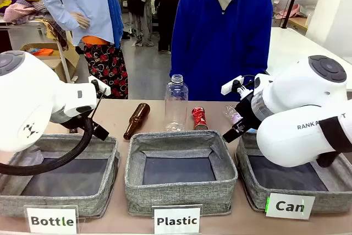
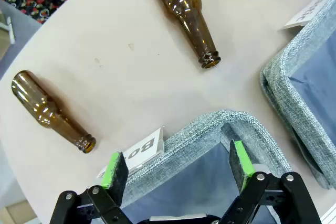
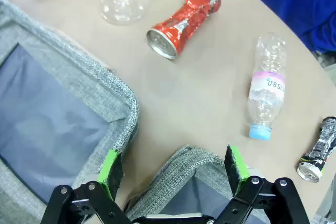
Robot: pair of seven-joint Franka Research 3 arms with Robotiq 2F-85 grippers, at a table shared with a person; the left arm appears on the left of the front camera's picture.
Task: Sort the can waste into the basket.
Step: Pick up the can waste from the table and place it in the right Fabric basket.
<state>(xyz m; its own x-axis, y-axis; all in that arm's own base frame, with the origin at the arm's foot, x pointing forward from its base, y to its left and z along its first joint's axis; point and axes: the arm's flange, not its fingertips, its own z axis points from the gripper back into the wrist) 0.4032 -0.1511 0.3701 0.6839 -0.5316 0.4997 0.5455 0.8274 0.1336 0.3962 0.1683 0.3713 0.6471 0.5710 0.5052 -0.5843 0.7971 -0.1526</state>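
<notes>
- Hovering over the far left corner of the basket labelled "Can", the right gripper has its fingers spread wide with nothing between them.
- The left gripper hangs over the corner of the "Bottle" basket, its fingers just as wide apart and also empty.
- By the look of it, the step in hand is the reach for a first can. What shows of the "Can" basket's dark base is bare, so the sorting seems hardly begun.
- The red can, crushed at the waist, lies on its side on the desk. It is past the right part of the "Plastic" basket's far rim, with its open end turned towards the right gripper.
- The black and silver can lies farther to the side, beyond a clear plastic bottle that rests between the two cans.
- The red can seems the nearer target. The next move would need the right arm to carry forward over the basket rim, turn the fingers across the can's narrow waist, then lower and close.
- The dented metal may slip or roll, so a centred grip matters. The upright clear bottle just beside the can should be kept clear of.
</notes>
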